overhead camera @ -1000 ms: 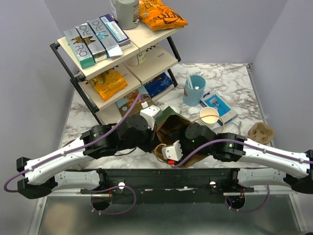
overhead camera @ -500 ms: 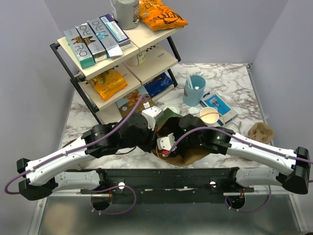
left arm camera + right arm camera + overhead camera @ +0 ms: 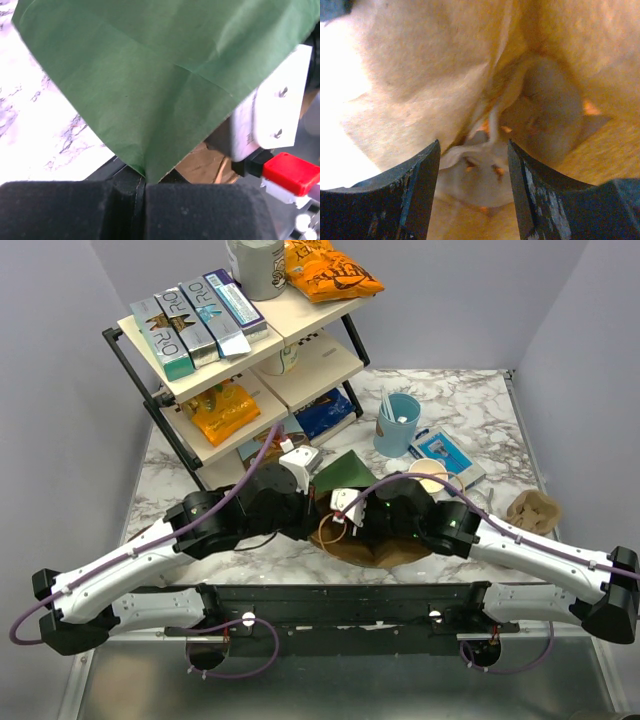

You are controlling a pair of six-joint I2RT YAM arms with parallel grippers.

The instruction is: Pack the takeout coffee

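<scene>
— Our right gripper [image 3: 474,150] has turned and dipped a little lower into the bag [image 3: 345,472] since a second ago. The coffee [image 3: 428,471] hasn't budged.
— Where do we see it?
— Upright on the table [image 3: 470,410], just right of the bag and outside it, partly hidden in the top view. A blue cup [image 3: 398,425] stands near it on the far side.
— What are our right jaws doing?
— They stand apart inside the bag, with only crumpled brown paper between them. We grasp nothing there.
— And our left gripper [image 3: 145,186]?
— It's clenched on the bag's green edge, at the left of the mouth.
</scene>
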